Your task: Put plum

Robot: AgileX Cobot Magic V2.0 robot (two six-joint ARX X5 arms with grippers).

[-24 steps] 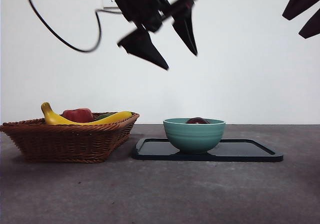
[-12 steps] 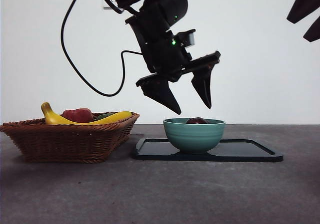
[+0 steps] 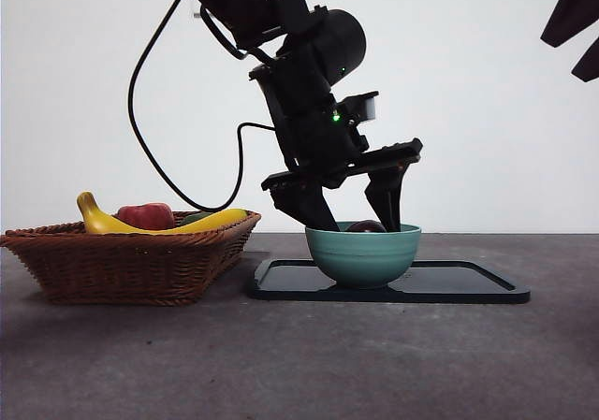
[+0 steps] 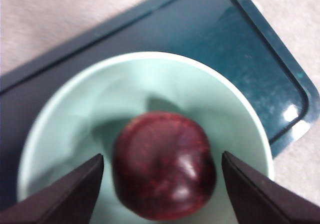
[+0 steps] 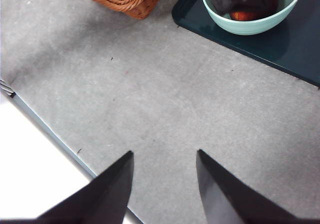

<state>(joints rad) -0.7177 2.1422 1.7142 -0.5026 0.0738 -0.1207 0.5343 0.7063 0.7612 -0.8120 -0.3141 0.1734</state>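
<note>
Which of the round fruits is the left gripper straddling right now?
The dark maroon plum in the teal bowl, with the open left gripper straddling it. The brighter red fruit lies apart in the wicker basket.

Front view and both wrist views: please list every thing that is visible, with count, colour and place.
plum: one, dark maroon, inside the bowl, between the left tool's open jaws
bowl: one, teal, on the tray's left part
tray: one, dark blue-black, on the table, right of the basket
basket: one, brown wicker, left side of the table
banana: one, yellow, in the basket
red fruit: one, red, in the basket behind the banana
table: one, grey
left tool: one, black, lowered into the bowl, jaws either side of the plum
right tool: one, black, open, raised above bare table
</note>
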